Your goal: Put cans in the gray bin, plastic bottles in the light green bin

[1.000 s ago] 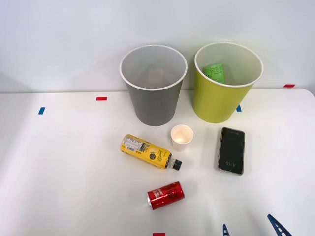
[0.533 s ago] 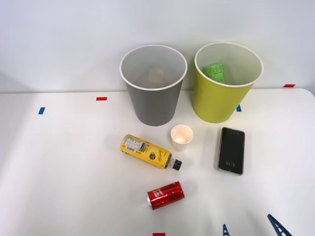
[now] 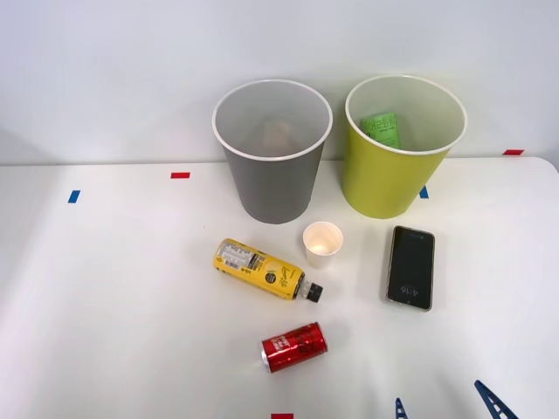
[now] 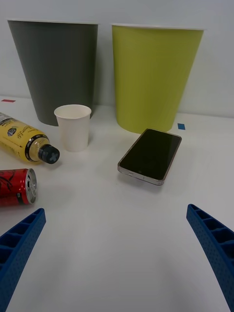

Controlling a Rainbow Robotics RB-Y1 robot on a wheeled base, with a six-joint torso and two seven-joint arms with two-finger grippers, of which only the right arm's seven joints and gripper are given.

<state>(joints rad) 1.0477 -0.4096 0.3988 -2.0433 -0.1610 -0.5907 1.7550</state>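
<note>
A red can (image 3: 294,346) lies on its side on the white table, near the front edge. A yellow plastic bottle (image 3: 260,268) with a black cap lies just behind it. At the back stand the gray bin (image 3: 272,188) and, to its right, the light green bin (image 3: 380,185). A faint pale pinkish shape sits deep in the gray bin. My right gripper (image 3: 445,407) hovers open and empty at the front right, apart from everything. In the wrist view the red can (image 4: 14,186), bottle (image 4: 22,143), gray bin (image 4: 58,68) and light green bin (image 4: 153,73) lie ahead of the open gripper (image 4: 114,210).
A white paper cup (image 3: 322,243) stands upright between the bins and the bottle. A black phone (image 3: 411,266) lies flat in front of the light green bin, closest to my gripper. A green labelled item (image 3: 382,128) rests inside the light green bin. Tape marks dot the table.
</note>
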